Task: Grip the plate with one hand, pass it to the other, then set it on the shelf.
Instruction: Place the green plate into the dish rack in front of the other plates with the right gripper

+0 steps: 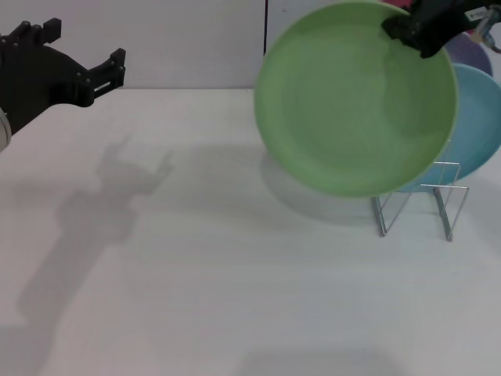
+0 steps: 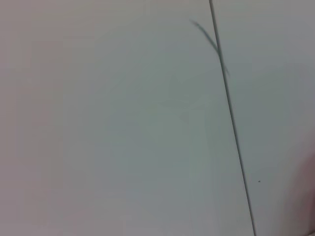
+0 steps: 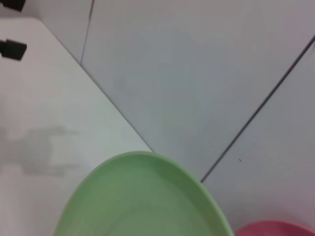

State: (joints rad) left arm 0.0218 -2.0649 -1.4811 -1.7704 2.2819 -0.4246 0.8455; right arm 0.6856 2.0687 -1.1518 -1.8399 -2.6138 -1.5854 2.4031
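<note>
The light green plate (image 1: 356,98) hangs tilted in the air at the back right, above and just left of the wire shelf (image 1: 444,205). My right gripper (image 1: 401,28), black with a white label, is shut on the plate's upper right rim. The plate's rim also shows in the right wrist view (image 3: 142,201). My left gripper (image 1: 84,52) is open and empty at the far left, well apart from the plate. The left wrist view shows only the wall.
A teal-blue plate (image 1: 479,125) stands in the shelf, with a lavender plate (image 1: 470,52) behind it. A pink thing (image 3: 275,229) shows at the edge of the right wrist view. The white table (image 1: 235,274) stretches in front, a wall behind it.
</note>
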